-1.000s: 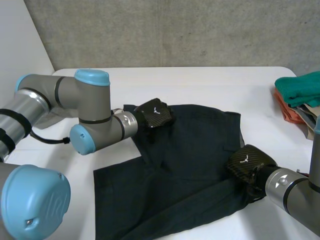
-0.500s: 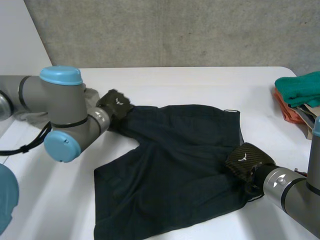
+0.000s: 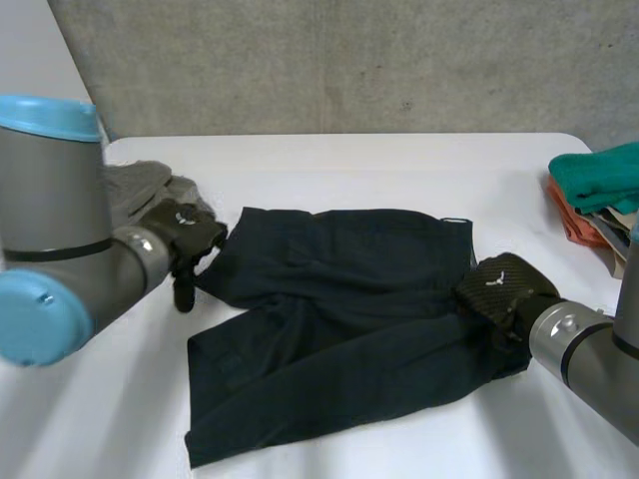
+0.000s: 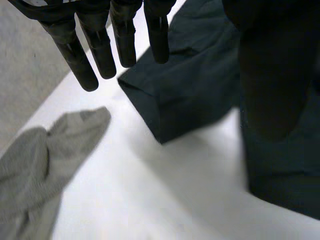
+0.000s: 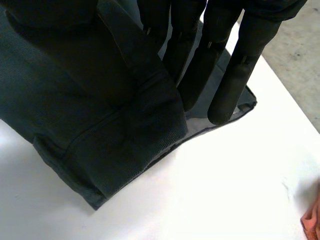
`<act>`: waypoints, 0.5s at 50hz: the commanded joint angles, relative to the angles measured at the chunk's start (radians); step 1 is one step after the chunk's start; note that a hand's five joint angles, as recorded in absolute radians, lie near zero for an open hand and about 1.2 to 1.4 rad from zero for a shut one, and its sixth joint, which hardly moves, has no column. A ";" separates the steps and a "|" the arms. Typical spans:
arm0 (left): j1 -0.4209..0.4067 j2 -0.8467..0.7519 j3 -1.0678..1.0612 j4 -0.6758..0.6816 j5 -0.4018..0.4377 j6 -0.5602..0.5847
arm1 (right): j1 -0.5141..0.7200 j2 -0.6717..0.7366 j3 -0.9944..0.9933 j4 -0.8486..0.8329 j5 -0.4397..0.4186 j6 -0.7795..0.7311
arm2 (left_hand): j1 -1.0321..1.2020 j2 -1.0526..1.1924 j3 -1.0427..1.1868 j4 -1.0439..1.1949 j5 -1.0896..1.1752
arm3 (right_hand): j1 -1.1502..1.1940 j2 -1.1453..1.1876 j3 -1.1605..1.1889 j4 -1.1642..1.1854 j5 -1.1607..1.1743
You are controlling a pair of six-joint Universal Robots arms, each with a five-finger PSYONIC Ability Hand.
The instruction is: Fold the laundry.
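Dark shorts (image 3: 339,309) lie spread on the white table (image 3: 399,160), waistband toward the right, one leg stretched out to the left. My left hand (image 3: 185,232) hovers just past that leg's hem, open. In the left wrist view its straight fingers (image 4: 100,45) hang above the hem of the shorts (image 4: 195,85) with nothing between them and the thumb. My right hand (image 3: 504,289) rests on the waistband at the right edge. In the right wrist view its fingers (image 5: 240,65) and thumb pinch a fold of the shorts (image 5: 65,115).
A crumpled grey cloth (image 3: 140,185) lies on the table behind my left hand, and beside its fingertips as the grey cloth (image 4: 35,165). A pile of folded clothes, teal (image 3: 599,175) over orange (image 3: 574,222), sits at the table's right edge.
My left hand drew the shorts' leg out to the left, then opened and let it go. The right hand kept its hold on the waistband and barely moved.
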 commanded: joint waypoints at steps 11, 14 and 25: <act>-0.070 0.272 -0.523 -0.026 0.108 -0.213 | 0.013 0.012 -0.012 -0.003 0.002 0.079 | 0.041 0.051 0.047 0.055 0.062 | 0.299 0.231 0.213 0.202 0.207; -0.080 0.219 -0.509 -0.012 0.099 -0.230 | 0.010 -0.001 -0.007 -0.004 0.002 0.079 | 0.117 0.127 0.123 0.131 0.138 | 0.299 0.231 0.213 0.202 0.207; -0.133 0.183 -0.488 -0.062 0.077 -0.318 | -0.006 -0.067 0.033 0.052 -0.001 0.058 | 1.039 1.049 1.045 1.053 1.060 | 0.299 0.231 0.213 0.202 0.207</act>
